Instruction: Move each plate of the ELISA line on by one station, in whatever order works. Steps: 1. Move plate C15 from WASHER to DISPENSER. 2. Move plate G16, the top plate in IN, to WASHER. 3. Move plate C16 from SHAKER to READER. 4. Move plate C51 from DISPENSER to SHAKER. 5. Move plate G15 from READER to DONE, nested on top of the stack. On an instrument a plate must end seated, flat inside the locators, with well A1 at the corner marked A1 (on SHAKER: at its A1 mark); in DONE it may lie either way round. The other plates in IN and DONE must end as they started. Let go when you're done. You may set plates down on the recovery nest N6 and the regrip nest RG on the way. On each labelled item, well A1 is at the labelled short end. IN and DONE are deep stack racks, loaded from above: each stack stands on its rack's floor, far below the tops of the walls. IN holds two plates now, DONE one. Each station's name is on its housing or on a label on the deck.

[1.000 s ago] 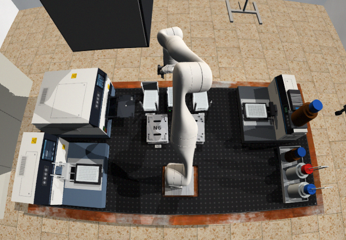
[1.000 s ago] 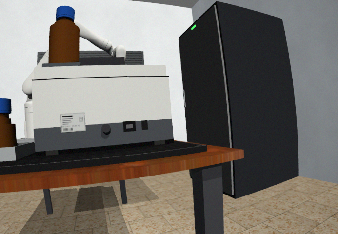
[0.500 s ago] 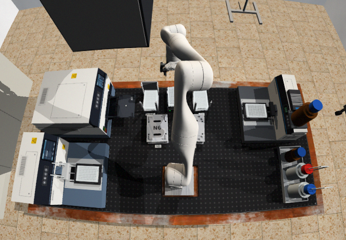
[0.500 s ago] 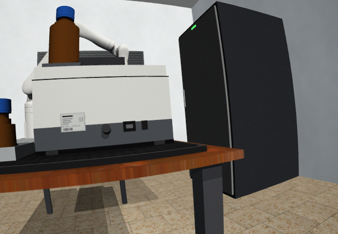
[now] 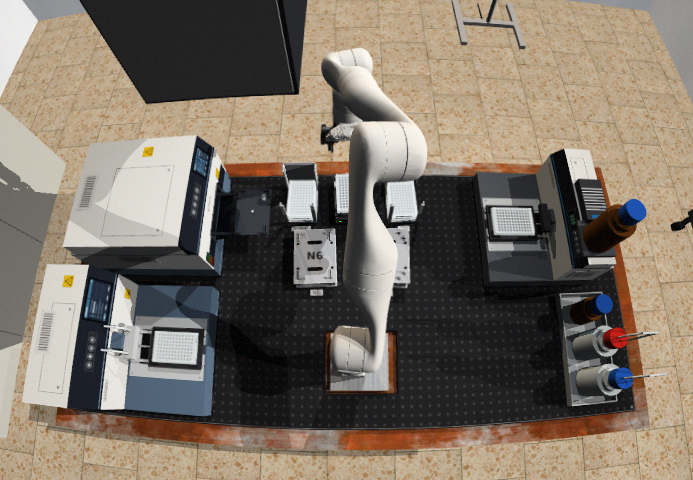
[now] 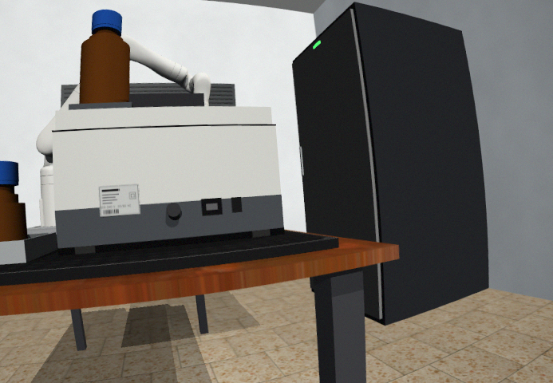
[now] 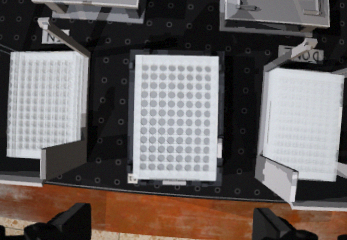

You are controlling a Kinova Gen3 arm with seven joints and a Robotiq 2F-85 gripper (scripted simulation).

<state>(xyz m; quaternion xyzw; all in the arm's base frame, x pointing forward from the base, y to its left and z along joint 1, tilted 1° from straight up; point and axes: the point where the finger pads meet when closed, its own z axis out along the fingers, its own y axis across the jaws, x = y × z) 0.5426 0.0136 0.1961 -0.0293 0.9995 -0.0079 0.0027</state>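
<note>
Claw (image 7: 171,222) spread, empty; centre plate (image 7: 176,117) sits just above it in frame, long axis vertical.

The recovery nest (image 5: 314,255) bears "N6" on its top plate, toward the arm's base from the claw. In the wrist view a deck label (image 7: 301,55) reads "DON", upside down, beside the rack (image 7: 276,175) at the claw's right-hand fingertip.

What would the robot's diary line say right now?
arm: above back row | fingers: open, empty | below: white well plate in dark nest between grey-walled racks | other plates: seated
</note>
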